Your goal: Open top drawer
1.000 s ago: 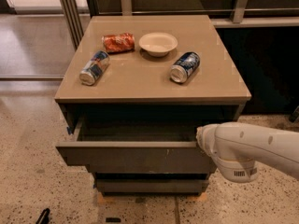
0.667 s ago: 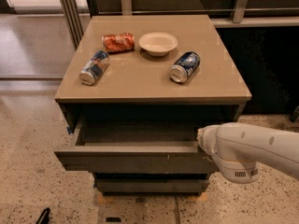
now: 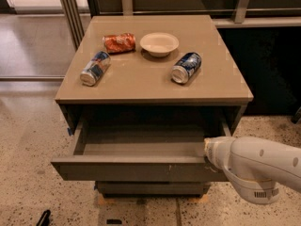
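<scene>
Further out than a second ago, the top drawer (image 3: 136,171) now stands well open beneath the desk (image 3: 141,86), its scratched front panel pulled toward the camera and its inside bare. The white arm (image 3: 256,166) reaches in low from the right, roughly level, and ends at the drawer's right front corner. The gripper (image 3: 208,150) sits there against the panel's top edge; whether it is spread or clamped cannot be told.
</scene>
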`<state>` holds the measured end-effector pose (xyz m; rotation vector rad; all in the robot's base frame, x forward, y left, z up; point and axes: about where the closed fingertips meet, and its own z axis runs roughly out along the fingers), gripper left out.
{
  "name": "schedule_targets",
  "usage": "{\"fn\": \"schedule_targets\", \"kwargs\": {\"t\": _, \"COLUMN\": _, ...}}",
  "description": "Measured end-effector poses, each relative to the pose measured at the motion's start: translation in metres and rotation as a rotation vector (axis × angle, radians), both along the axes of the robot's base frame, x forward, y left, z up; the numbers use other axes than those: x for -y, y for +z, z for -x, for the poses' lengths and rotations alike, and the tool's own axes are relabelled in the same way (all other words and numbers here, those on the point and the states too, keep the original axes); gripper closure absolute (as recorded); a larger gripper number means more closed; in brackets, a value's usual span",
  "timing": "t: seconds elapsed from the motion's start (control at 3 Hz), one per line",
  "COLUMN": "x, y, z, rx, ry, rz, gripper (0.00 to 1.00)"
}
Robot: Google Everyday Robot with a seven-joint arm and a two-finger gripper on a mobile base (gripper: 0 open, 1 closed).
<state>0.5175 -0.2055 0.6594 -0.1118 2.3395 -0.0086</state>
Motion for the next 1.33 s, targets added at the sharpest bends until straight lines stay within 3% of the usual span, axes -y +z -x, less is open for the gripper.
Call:
{"fn": "schedule_targets", "kwargs": {"t": 0.33, "x": 0.001, "y": -0.019, "z": 0.008, "rx": -0.047, "ry": 0.008, "rz": -0.023, "gripper": 1.00}}
{"fn": "schedule_targets", "kwargs": {"t": 1.33, "x": 0.008, "y": -0.021, "z": 0.023, "rx": -0.063, "ry": -0.003, "rz": -0.033, "gripper": 1.00}}
